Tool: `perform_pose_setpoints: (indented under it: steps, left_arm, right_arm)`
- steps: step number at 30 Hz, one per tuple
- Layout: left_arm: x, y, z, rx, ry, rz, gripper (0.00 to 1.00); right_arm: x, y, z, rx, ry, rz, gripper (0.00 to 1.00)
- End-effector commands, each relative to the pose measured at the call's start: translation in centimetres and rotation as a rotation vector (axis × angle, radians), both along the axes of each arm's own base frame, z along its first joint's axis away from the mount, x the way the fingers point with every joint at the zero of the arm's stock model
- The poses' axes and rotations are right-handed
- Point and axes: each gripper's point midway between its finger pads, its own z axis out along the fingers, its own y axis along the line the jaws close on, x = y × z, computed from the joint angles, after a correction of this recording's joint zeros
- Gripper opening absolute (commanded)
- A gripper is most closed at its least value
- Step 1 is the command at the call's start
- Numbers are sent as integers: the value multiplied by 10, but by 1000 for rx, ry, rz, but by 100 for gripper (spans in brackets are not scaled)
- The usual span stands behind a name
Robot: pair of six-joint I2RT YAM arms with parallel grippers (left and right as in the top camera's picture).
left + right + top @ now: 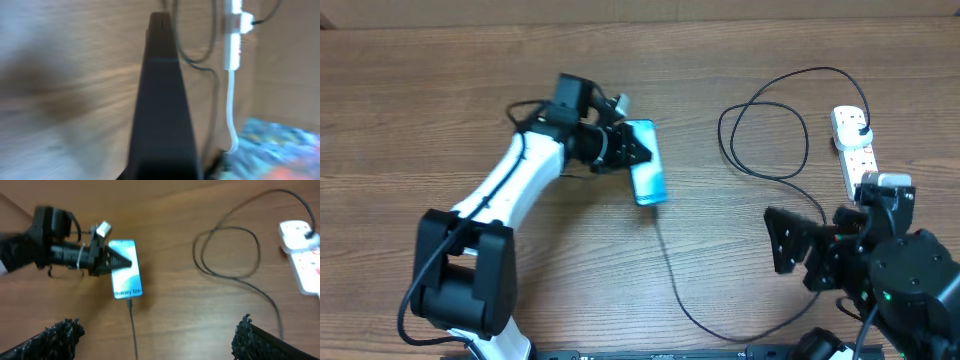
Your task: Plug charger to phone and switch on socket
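Phone (125, 282) lettering shows only from the right wrist; left hand (131, 262) closed, right hand (155, 327) open.

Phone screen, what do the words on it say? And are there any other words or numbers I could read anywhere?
"Galaxy S24+": dark letters at the lower end of the phone screen in the right wrist view; the last sign is fuzzy.
Red marks on the power strip: too blurred to read.
Overhead view: the phone's letters are too small to read.
Left wrist view: all blurred, nothing to read.
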Motion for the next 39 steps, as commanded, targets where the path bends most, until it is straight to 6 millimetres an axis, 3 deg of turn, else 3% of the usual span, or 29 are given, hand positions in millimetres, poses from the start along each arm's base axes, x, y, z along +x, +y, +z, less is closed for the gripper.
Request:
perform_pose_setpoints:
  steps: [1, 5, 10, 17, 29, 36, 39]
  left_arm:
    - [13, 32, -7, 101, -154, -83, 4]
    - [6, 39, -24, 56, -110, -135, 5]
    - [-2, 27, -34, -105, -79, -209, 4]
    - [-6, 30, -76, -70, 6, -213, 5]
    - [-13, 34, -111, -36, 95, -205, 28]
    - [-22, 57, -134, 146, 166, -176, 46]
    - [-26, 71, -145, 250, 202, -156, 49]
  right_arm:
    - [10, 14, -6, 48, 22, -8, 100]
    - [21, 26, -16, 44, 38, -2, 100]
    - [33, 36, -24, 21, 64, -4, 100]
    - [46, 48, -38, -19, 110, -5, 100]
    - [74, 73, -40, 5, 91, -8, 100]
    - [77, 76, -36, 20, 73, -7, 100]
    - [78, 77, -35, 23, 70, -7, 100]
